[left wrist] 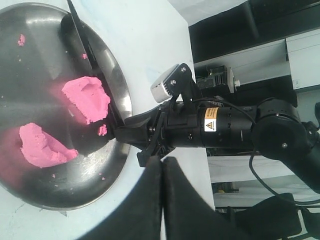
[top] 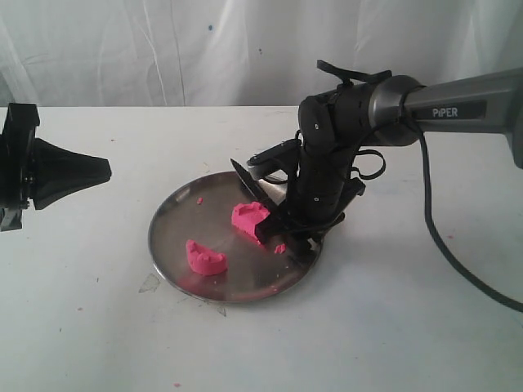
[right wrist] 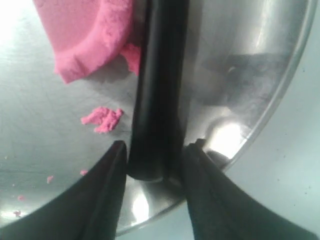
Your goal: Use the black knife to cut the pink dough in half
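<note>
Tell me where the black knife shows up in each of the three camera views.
Exterior view: the black knife slants over the plate's right side, under the right arm.
Left wrist view: the knife lies along the plate's rim.
Right wrist view: its handle fills the centre, between the fingers of the right gripper.
Shared landmark: the pink dough half beside the blade.

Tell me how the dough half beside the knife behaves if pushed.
The dough half would probably squash rather than slide: its cut face looks soft, ragged. It may stick to the plate, judging by crumbs left there.
</note>
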Controlling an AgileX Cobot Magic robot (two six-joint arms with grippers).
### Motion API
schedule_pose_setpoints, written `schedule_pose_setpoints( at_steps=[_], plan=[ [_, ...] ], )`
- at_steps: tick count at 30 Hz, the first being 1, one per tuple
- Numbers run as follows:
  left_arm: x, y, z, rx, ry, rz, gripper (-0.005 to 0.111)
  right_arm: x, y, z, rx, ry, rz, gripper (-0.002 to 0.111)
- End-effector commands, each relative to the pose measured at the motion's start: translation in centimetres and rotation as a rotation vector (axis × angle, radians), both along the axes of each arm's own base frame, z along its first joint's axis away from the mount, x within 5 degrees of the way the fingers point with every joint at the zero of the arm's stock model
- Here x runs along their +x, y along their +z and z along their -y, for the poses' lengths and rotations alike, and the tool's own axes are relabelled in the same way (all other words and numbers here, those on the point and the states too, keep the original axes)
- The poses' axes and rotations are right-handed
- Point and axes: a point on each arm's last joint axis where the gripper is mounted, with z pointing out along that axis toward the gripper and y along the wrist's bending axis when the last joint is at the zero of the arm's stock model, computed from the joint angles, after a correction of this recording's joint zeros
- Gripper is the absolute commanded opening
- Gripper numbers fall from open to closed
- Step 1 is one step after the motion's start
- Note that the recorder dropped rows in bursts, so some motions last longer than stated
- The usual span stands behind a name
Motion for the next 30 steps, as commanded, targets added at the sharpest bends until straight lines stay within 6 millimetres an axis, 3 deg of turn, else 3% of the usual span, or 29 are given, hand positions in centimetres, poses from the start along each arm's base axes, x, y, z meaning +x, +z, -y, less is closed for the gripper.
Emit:
schedule_pose_setpoints(
  at_steps=[1,9,18,22,26,29,30],
  plan=[
    [0.0,0.3,0.0,-0.023,-0.002,0.017,0.000,0.2,0.2,0.2,0.002,0.001,0.006,0.040],
    [0.0,0.3,0.0,-0.024,-0.003,0.020,0.000,-0.1,0.5,0.7,-0.054,0.022,-0.013,0.040],
    [0.1,0.3,0.0,0.015,-0.008,0.064,0.000,-0.2,4.7,0.8,0.006,0.028,0.110,0.040],
    [0.4,-0.1,-0.5,0.135,0.007,0.143,0.000,0.0,5.0,1.3,-0.030,0.057,0.142,0.036],
    [0.6,-0.6,-1.0,0.235,0.032,0.146,0.000,1.2,5.1,3.7,-0.063,-0.009,0.157,0.020],
    [0.7,-1.1,-1.3,0.307,0.049,0.136,0.000,2.3,5.3,6.6,-0.046,-0.153,0.144,0.002],
    [1.0,-1.4,-2.0,0.396,0.093,0.150,0.000,2.8,5.2,8.9,-0.045,-0.233,0.127,0.000]
  ],
)
